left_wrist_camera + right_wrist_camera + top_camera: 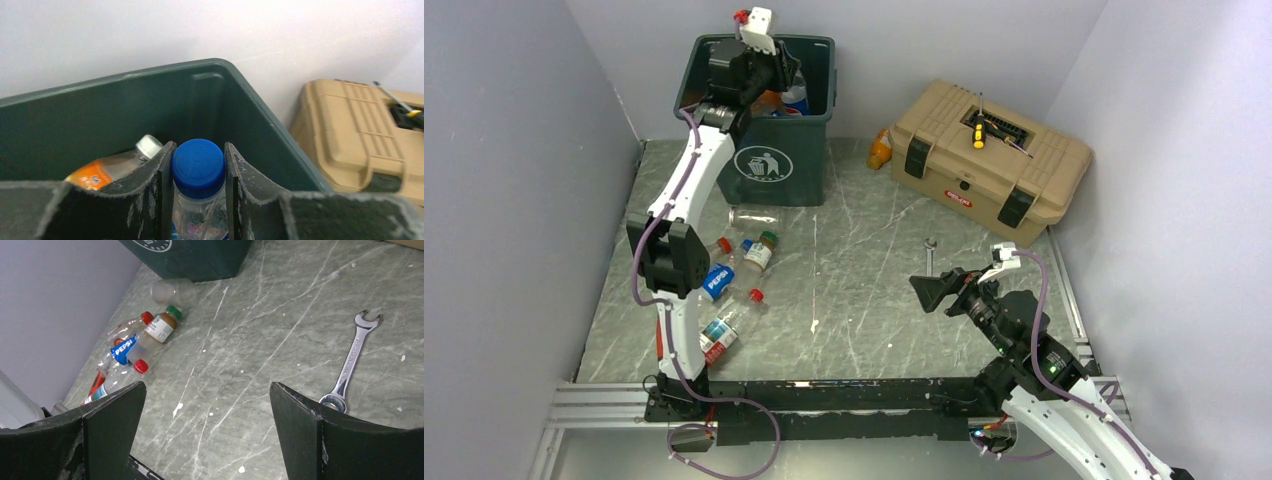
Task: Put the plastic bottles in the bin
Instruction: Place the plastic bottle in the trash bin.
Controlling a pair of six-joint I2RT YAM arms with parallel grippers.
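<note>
Soft, even light from above fills my workspace, laying only faint shadows beside the bin [806, 160] and the tan toolbox [954, 150]. In my left wrist view the white wall [150, 35] nearly washes out behind a crisp blue-capped bottle [198, 167], while the fingers [145, 195] of my left gripper [198, 149] go soft toward the bottom edge. My right wrist view is sharp, a pale sheen on the wrench [351, 360].

Worktop [854, 300] centre clear, 6 through 12 o'clock. Bin [764, 165] stands at 11; its mouth is plugged by left pincer [199, 150] gripping blue-capped bottle [198, 172]. Toolbox [1024, 170] blocks 2. Left arm [669, 255] overhangs bottle cluster [734, 285] at 9. Wrench [930, 250] flat at 3.
</note>
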